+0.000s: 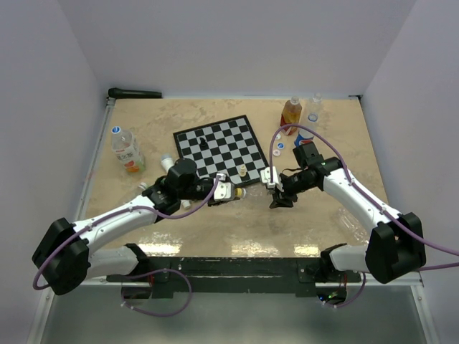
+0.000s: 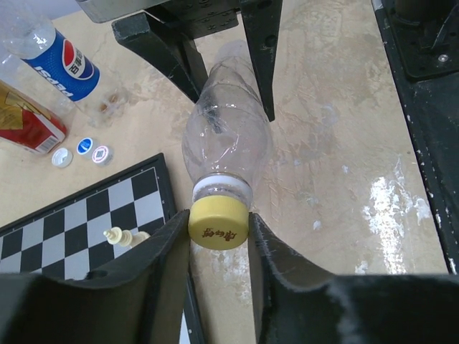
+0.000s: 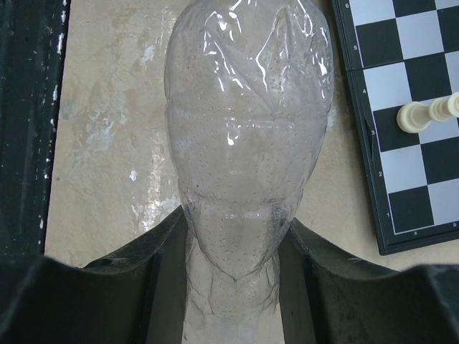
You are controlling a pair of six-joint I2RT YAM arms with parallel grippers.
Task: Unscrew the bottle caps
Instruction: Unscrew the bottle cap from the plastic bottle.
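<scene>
A clear, empty plastic bottle lies level above the table between my two grippers. Its yellow bottle cap points at the left wrist camera. My left gripper is shut on that cap, with a finger pressed against each side. In the right wrist view my right gripper is shut on the bottle's body near its base. In the top view the two grippers face each other just in front of the chessboard, and the bottle between them is hard to make out.
The chessboard with a few pieces lies behind the grippers. A Pepsi bottle, a red-labelled bottle and loose caps sit at the back right. Another bottle stands at the left, with a white bottle-like thing nearby.
</scene>
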